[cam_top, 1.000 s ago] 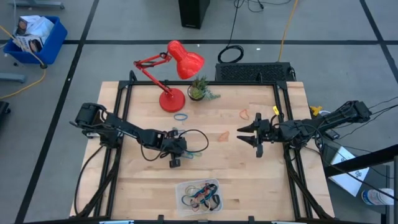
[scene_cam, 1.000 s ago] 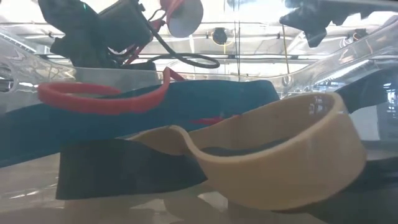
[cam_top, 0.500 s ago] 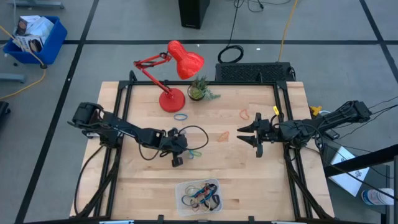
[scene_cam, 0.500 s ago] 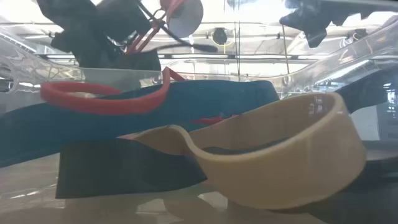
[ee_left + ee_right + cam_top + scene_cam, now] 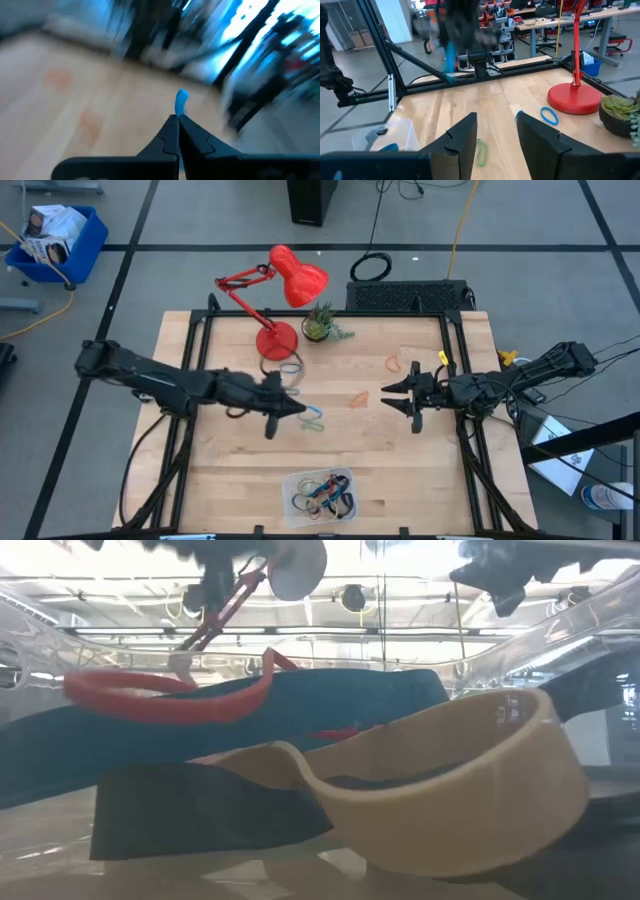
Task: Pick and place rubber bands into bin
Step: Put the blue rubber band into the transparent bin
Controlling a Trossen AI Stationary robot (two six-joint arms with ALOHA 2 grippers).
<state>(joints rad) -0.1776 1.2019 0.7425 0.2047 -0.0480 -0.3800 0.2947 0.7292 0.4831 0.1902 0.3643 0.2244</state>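
My left gripper (image 5: 298, 410) is above the middle of the table, shut on a blue rubber band (image 5: 181, 100). This band also shows as a blue strip (image 5: 451, 57) under the blurred arm in the right wrist view. A green band (image 5: 481, 150) lies flat on the wood below. The bin (image 5: 318, 492), a clear tray with several bands in it, stands at the near edge. Another blue band (image 5: 549, 116) lies by the lamp base, and an orange band (image 5: 393, 364) lies at the far right. My right gripper (image 5: 398, 398) hovers open at the right. My left gripper pinches the blue rubber band between its two fingertips (image 5: 175, 131), at their free ends. A short piece of the band (image 5: 181, 98) sticks out past the tips. The fingers come from the table's left, slanting slightly down. The band hangs slack below them (image 5: 450, 67), off the wood.
A red desk lamp (image 5: 277, 340) and a small potted plant (image 5: 320, 325) stand at the far edge. A small orange scrap (image 5: 360, 398) lies between the grippers. Black frame rails (image 5: 195, 380) run along both sides. Bare wood lies between the bin and the grippers.
My left gripper has shut on the blue band and gone up quickly, tipping from pointing down toward level as the arm stretched out. The blue band has come off the table with it. The green band has stayed on the wood. My right gripper has kept still.
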